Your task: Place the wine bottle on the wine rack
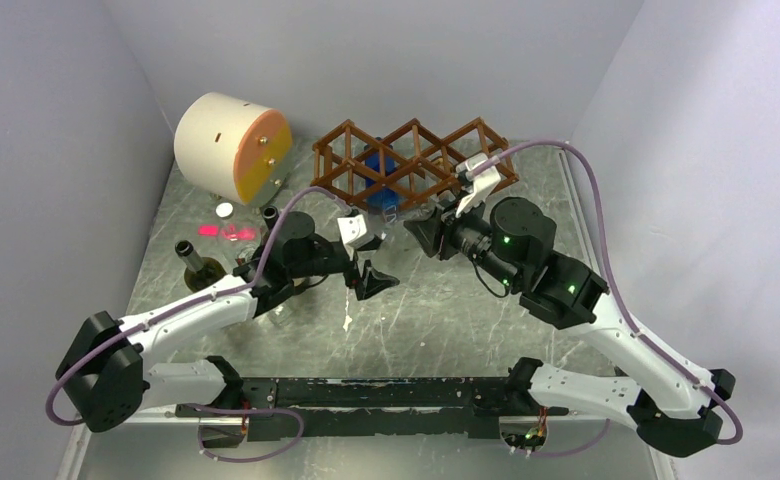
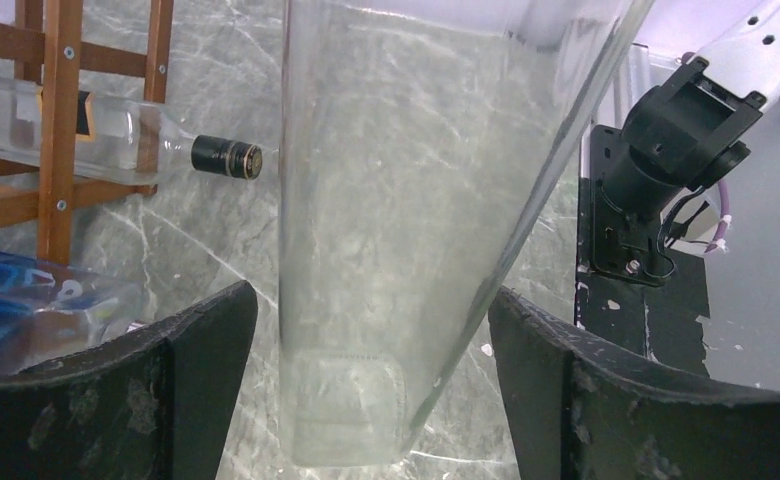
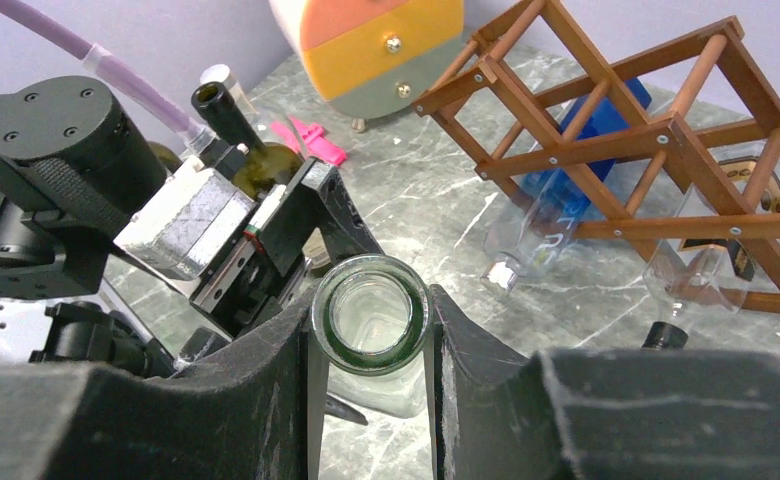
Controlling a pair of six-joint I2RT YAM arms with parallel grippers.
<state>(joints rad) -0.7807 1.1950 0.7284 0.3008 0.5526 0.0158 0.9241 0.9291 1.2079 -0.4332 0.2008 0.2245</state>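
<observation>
The wine bottle [image 3: 366, 362] is clear glass with an open, uncorked mouth. My right gripper [image 3: 371, 310] is shut on its neck, just in front of the wine rack [image 1: 416, 160]. In the left wrist view the bottle's body [image 2: 406, 200] hangs between my left gripper's [image 2: 371, 400] spread fingers [image 2: 196, 350], with a gap on both sides. In the top view the left gripper [image 1: 371, 262] is open and faces the right gripper [image 1: 424, 232]. The reddish-brown rack also shows in the right wrist view [image 3: 626, 130] and the left wrist view [image 2: 61, 120].
The rack holds a blue bottle [image 1: 379, 170] and a clear bottle with a black cap [image 2: 116, 130]. A cream-and-orange cylinder [image 1: 231, 145] stands at the back left. Two dark green bottles [image 1: 198, 265] [image 1: 269, 215] stand left of the left arm, near a pink object [image 1: 226, 232].
</observation>
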